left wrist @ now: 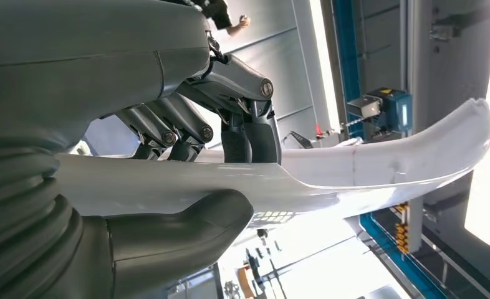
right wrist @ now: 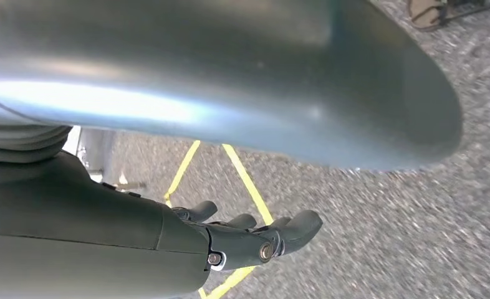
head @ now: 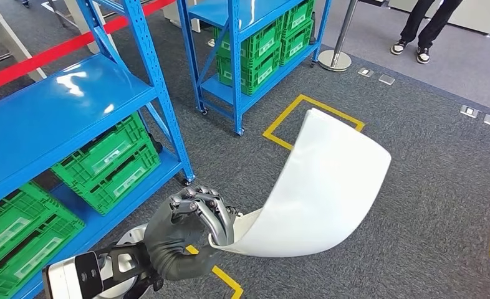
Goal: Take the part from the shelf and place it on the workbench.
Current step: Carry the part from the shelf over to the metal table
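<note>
Grey carpet marked with yellow floor tape point(head: 286, 118) stretches between blue shelves point(head: 62, 112) stacked with green crates point(head: 108, 163), and here I carry the part away from the racks. My left robot hand point(head: 189, 233) is clamped on the near edge of the white curved panel point(head: 326, 187), thumb beneath and the darker fingers point(left wrist: 245, 134) folded over the top, as the left wrist view shows. The panel arcs up and away from my grip, its far end hanging free above the carpet, touching nothing.

My right robot hand point(right wrist: 249, 240) hangs low over the floor, holding nothing, its fingers loosely curled with gaps between them. The counter is not yet before me, so I judge the carrying step only partly done.

To do it well, I think I must keep the pinch firm, since the sheet is held by one edge alone and looks likely to flex or swing as I turn. Keeping its free end clear of the uprights matters most.

A second shelf point(head: 255, 56) with more crates stands ahead, a metal stanchion base point(head: 335, 59) beside it, and a person's legs point(head: 426, 28) stand beyond. Small metal floor plates point(head: 470, 112) lie in the carpet to the right.
</note>
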You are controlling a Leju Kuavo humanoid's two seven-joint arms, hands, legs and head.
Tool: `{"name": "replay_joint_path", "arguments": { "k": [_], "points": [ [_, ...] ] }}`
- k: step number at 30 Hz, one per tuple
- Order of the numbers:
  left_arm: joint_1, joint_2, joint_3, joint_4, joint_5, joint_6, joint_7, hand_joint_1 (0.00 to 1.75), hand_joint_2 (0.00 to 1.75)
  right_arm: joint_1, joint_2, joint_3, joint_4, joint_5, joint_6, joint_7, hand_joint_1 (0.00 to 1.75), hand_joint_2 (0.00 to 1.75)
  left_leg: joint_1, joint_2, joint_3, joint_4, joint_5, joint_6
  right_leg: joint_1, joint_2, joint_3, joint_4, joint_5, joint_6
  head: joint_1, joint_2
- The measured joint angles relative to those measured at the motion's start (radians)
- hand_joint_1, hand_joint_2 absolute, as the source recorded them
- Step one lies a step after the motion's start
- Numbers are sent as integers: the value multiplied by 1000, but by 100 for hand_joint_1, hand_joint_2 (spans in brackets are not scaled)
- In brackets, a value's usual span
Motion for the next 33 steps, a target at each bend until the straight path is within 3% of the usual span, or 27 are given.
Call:
{"name": "replay_joint_path", "arguments": {
  "k": [2,4,6,7,8,9,11,13,15,17,19,21,22,23,24,26,28,30,31,33],
  "points": [
    [-1,-2,-4,1,0,0,0,175,175,3,2,-3,0,-3,-3,2,0,0,1,24,2,-8,8,16,2,-34,-16,29,-18,8,3,0],
    [0,-4,-7,3,0,0,0,175,175,-1,4,-5,0,-6,-5,2,0,0,-1,51,1,-12,11,24,8,-91,-68,136,-77,12,8,0],
    [0,-4,-11,7,0,0,0,175,175,-2,5,-5,0,-8,-6,3,0,0,-5,80,-1,-10,9,27,9,-114,-124,257,-128,14,10,0],
    [0,-4,-12,9,0,-1,0,175,175,0,6,-6,0,-9,-6,4,0,0,-7,94,-2,-10,8,28,9,-118,-130,276,-129,14,10,0],
    [0,-4,-13,10,0,-1,0,175,175,2,6,-6,0,-10,-6,5,0,0,-8,107,-2,-9,7,29,9,-122,-115,255,-112,12,10,0],
    [0,-4,-14,11,0,-1,0,175,175,4,6,-7,0,-11,-6,6,0,0,-9,119,-2,-7,5,28,10,-132,-80,197,-83,9,10,0],
    [-1,-4,-14,11,1,-2,0,175,175,3,6,-8,0,-11,-8,5,0,0,-13,141,2,-5,0,22,17,-174,-4,60,-38,-2,9,0],
    [-1,-5,-14,12,1,-2,0,175,175,1,7,-10,0,-11,-8,4,0,0,-17,158,7,-6,-4,13,25,-196,26,2,-27,-16,8,0],
    [-1,-5,-16,11,1,-2,-1,175,175,3,7,-12,0,-11,-9,4,0,0,-18,172,12,-11,-7,1,24,-176,24,-1,-22,-26,7,0],
    [-1,-6,-17,11,2,-2,-2,175,175,7,8,-14,0,-11,-9,5,0,0,-16,140,7,11,-26,-10,18,-156,26,-9,-15,-37,6,0],
    [2,-5,-19,11,2,-2,-3,175,175,6,10,-14,0,-10,-9,6,0,0,-12,82,-35,110,-84,-18,14,-135,27,-13,-11,-44,4,0],
    [9,-2,-20,12,2,-2,-3,175,175,4,12,-14,0,-8,-9,7,0,0,-10,61,-95,237,-136,-20,14,-108,25,-12,-10,-46,2,0],
    [12,0,-21,12,2,-2,-3,175,175,5,13,-14,0,-7,-9,7,0,0,-9,59,-111,266,-138,-21,14,-94,25,-12,-10,-46,2,0],
    [14,1,-21,12,2,-2,-3,175,175,6,13,-14,0,-6,-9,7,0,0,-7,58,-109,256,-120,-21,14,-80,25,-11,-10,-46,1,0],
    [15,1,-22,12,2,-2,-3,175,175,7,13,-14,0,-5,-9,7,0,0,-5,54,-89,208,-85,-20,14,-66,25,-10,-10,-45,1,0],
    [16,2,-23,11,2,-2,-3,175,175,7,14,-14,0,-3,-9,7,0,0,0,20,-31,72,-18,-17,14,-40,24,-6,-10,-39,1,0],
    [16,2,-24,11,1,-2,-3,175,175,8,14,-14,0,-2,-8,8,0,0,1,-7,-3,1,5,-11,13,-19,17,-4,-7,-25,1,0],
    [17,2,-24,11,1,-2,-2,175,175,12,15,-14,0,1,-7,9,0,0,-3,1,-2,-5,7,1,9,-3,11,-8,-1,-10,1,0],
    [17,1,-24,11,1,-2,-2,175,175,15,16,-14,0,3,-6,10,0,0,-4,11,0,-8,10,8,7,-10,9,-5,-2,-4,1,0],
    [18,-1,-24,10,1,-2,-2,175,175,16,17,-14,0,5,-6,10,0,0,-3,34,2,-16,16,22,9,-57,-17,45,-31,2,4,0]
  ]
}}
